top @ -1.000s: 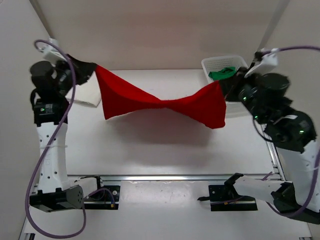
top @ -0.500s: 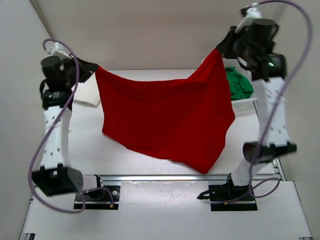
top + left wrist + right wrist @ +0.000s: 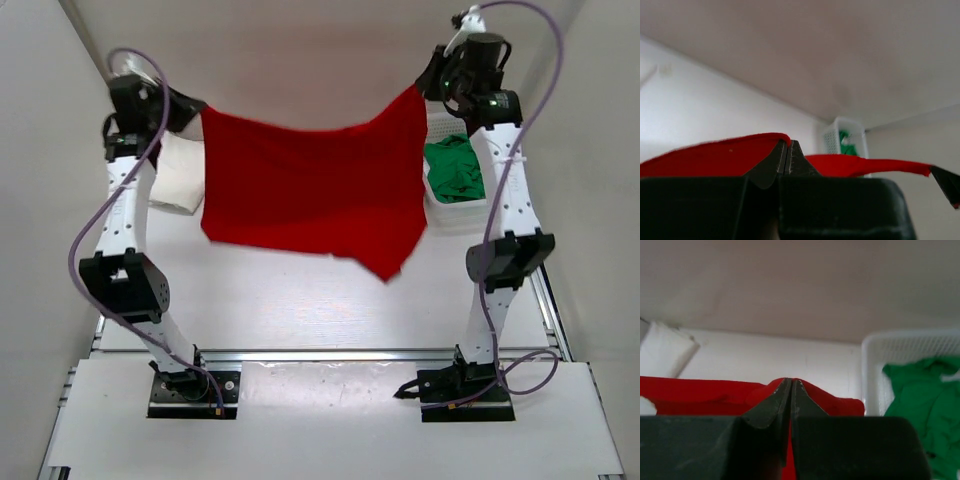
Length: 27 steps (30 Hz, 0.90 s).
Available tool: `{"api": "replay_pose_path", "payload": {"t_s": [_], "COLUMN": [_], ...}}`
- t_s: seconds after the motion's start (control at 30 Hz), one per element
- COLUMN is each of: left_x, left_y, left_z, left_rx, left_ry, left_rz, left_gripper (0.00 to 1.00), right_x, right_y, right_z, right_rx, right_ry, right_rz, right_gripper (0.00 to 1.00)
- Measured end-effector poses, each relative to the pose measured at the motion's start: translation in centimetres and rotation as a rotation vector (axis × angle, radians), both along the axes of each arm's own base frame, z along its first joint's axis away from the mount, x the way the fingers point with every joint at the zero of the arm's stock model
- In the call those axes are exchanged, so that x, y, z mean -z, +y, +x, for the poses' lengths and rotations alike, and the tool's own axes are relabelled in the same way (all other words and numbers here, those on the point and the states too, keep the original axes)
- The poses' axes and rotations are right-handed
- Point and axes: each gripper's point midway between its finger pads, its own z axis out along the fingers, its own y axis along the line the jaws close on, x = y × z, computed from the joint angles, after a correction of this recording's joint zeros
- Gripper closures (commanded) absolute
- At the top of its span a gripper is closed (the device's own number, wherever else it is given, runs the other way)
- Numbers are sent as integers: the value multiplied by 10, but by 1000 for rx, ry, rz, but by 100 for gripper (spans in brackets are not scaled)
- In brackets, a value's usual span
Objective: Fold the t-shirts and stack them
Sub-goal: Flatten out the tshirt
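The red t-shirt (image 3: 300, 195) hangs spread in the air between both raised arms, its lower edge above the table. My left gripper (image 3: 196, 108) is shut on its upper left corner; my right gripper (image 3: 424, 88) is shut on its upper right corner. In the left wrist view the jaws (image 3: 786, 145) pinch red cloth (image 3: 710, 155); in the right wrist view the jaws (image 3: 791, 382) pinch red cloth (image 3: 700, 392) too. The white t-shirt (image 3: 178, 180) lies folded at the table's back left. The green t-shirt (image 3: 455, 170) lies crumpled in the basket, and it also shows in the right wrist view (image 3: 920, 400).
The white lattice basket (image 3: 440, 215) stands at the back right, behind the red shirt's right edge. White walls close in the table on the left, right and back. A metal rail (image 3: 320, 355) runs along the near edge.
Both arms have come down and stretched forward. The red t-shirt went from a twisted band between the grippers to a flat hanging sheet held lower over the table.
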Motion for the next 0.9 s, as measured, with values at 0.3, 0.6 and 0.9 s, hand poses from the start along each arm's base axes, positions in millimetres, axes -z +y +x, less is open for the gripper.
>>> {"api": "replay_pose_path", "payload": {"t_s": [0.3,0.6,0.9], "left_x": [-159,-62,159], "left_y": [34,30,21], "left_z": [-68,-104,-191], "left_rx": [-97,-122,-184], "left_ry": [-393,-250,135], "left_rz": [5,7,92], "left_gripper": [100,100,100], "right_x": [-220,-41,304], "right_y": [-3,-19,-25], "right_z": [-147,-176,-309], "right_rx": [-10,44,91], "right_ry": [-563,-226,539], "right_rz": [22,-24,-15], "right_gripper": [100,100,100]}}
